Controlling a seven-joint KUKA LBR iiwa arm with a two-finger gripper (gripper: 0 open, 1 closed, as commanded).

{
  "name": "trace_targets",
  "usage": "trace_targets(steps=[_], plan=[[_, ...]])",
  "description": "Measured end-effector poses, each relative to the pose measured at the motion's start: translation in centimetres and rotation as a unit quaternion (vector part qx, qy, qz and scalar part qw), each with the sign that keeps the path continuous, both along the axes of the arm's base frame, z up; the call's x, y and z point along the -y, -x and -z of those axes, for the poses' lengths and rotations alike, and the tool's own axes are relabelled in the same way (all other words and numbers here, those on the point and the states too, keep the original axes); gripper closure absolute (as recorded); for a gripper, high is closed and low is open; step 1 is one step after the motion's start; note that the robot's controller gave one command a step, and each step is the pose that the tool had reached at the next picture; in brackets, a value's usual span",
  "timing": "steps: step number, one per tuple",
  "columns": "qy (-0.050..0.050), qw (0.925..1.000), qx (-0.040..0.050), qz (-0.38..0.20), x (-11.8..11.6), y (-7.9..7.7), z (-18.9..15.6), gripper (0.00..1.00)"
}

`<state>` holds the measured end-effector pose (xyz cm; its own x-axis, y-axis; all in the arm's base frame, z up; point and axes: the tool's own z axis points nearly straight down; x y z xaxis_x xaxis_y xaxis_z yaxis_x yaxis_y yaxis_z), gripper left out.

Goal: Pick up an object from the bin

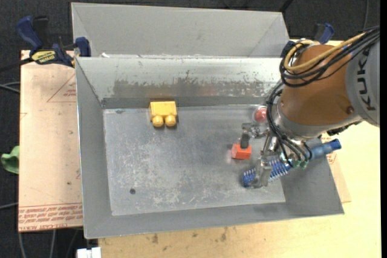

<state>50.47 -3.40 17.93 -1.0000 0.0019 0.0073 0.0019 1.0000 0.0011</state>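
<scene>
**Hovering low over a small blue piece, claw state unclear**

Step in hand, by my read: set up the grasp on the small blue ribbed piece (249, 178) right at the claw (264, 170). To do it well, centre on that piece alone, go straight down to the bin (181, 190) floor, and close fully before any lift. Then lift straight up and check that the piece comes along. The orange block (240, 153) with a dark bit on top sits just beside the claw, on the side away from the arm. It is close enough to get nudged or caught. The bin's sloped side wall is near on the arm side, so there is little room there.

The claw sits low near the floor, under the arm's orange cover (314, 90). Cannot tell if it is open or closed, because the cover and cables hide too much. Nothing is clearly gripped. The blue piece is touching the claw or just beside it, cannot tell which.

Farther out, a small red round thing (260, 113) lies near the claw, toward the back wall. Farthest is a yellow block (163, 113) with two round knobs, well apart from the claw, by the back wall.
</scene>
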Motion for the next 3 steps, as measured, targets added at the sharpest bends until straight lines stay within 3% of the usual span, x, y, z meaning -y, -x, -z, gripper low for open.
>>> trace_targets(steps=[1, 2, 3], plan=[[0.001, 0.9987, 0.0029, 0.051, 7.9, 1.7, 10.9, 0.00], [0.000, 0.9990, 0.0052, 0.045, 7.5, 1.5, 10.5, 1.00], [0.002, 0.9997, 0.0089, 0.023, 9.0, -0.2, -1.8, 1.00]])
